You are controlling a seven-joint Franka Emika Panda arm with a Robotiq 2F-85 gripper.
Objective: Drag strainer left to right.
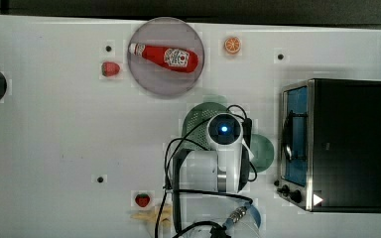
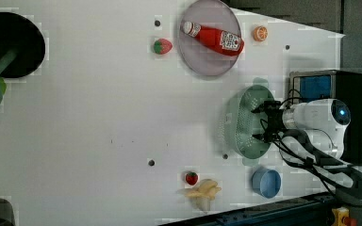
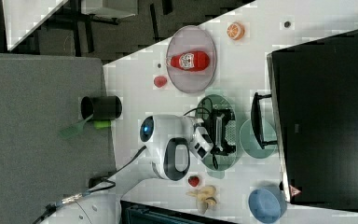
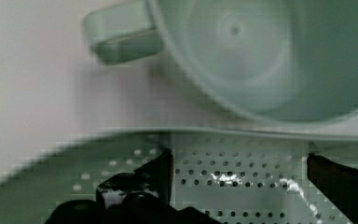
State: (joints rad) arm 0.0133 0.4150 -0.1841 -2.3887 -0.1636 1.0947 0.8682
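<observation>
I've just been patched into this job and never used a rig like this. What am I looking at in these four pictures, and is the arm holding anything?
One white robot arm works over a white table. Three fixed cameras watch the scene; the fourth sits on the wrist. The end effector is open, fingers down inside the pale green strainer, gripping nothing. Next to the strainer is a green mug, then a dark toaster oven. Also out: a ketchup bottle on a plate, an orange slice, two strawberries, a banana, a blue cup.
</observation>
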